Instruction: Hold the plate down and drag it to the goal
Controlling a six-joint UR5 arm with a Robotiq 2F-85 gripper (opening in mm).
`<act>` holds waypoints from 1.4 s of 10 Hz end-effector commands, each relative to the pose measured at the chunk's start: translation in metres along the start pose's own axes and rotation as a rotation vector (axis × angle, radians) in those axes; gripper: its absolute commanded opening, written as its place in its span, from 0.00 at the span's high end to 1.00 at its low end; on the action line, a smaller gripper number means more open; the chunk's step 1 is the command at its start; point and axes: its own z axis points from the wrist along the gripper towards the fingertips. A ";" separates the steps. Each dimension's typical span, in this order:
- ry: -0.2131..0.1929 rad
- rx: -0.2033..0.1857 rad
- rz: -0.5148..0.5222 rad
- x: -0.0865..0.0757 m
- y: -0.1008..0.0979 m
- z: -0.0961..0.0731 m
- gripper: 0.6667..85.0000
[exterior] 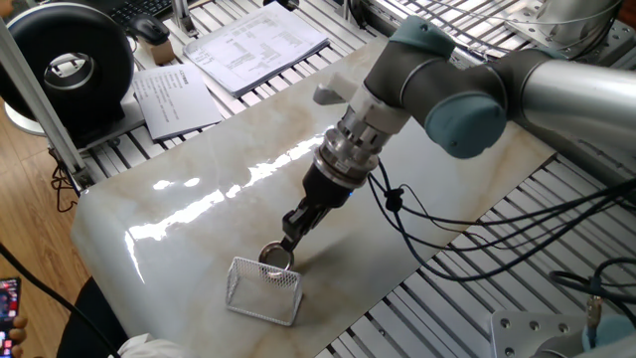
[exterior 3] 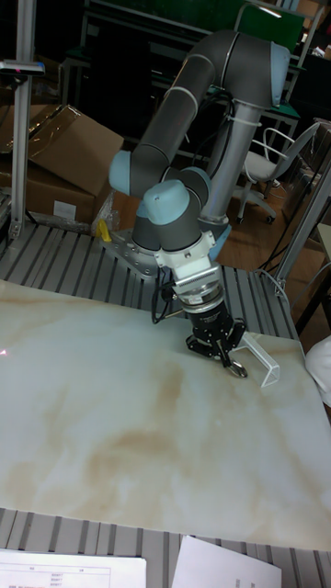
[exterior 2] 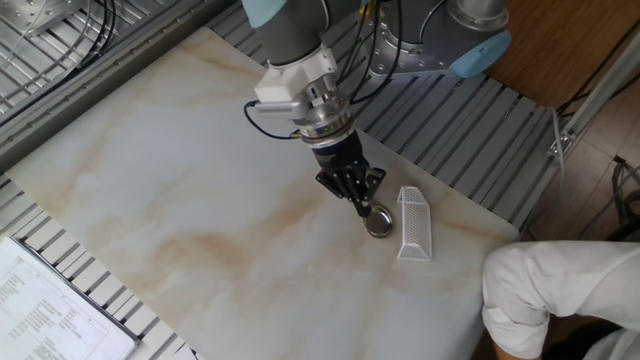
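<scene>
The plate (exterior: 275,257) is a small shiny metal ring held tilted in my gripper's fingers, just short of the near wall of the goal (exterior: 263,288), a low wire-mesh tray. My gripper (exterior: 289,240) is shut, its fingers gripping the plate's rim. From the other side the plate (exterior 2: 378,223) sits just left of the goal (exterior 2: 412,223), with my gripper (exterior 2: 364,207) tilted over it. In the tall view most of the plate (exterior 3: 240,369) shows beyond my gripper's fingertips, and the goal (exterior 3: 260,356) stands just to the right.
White paper sheets (exterior: 177,97) and a printed sheet (exterior: 256,45) lie at the table's far side next to a black round device (exterior: 72,72). Loose cables (exterior: 437,234) hang from the arm. A person's white sleeve (exterior 2: 560,295) is at the table's corner beyond the tray.
</scene>
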 end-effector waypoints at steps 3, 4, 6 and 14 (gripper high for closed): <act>-0.059 0.016 0.026 0.003 0.013 0.015 0.99; -0.051 0.017 0.012 0.005 0.013 0.015 0.99; -0.023 -0.029 -0.001 0.012 0.024 0.016 0.99; -0.043 0.028 -0.127 0.014 0.015 0.021 0.42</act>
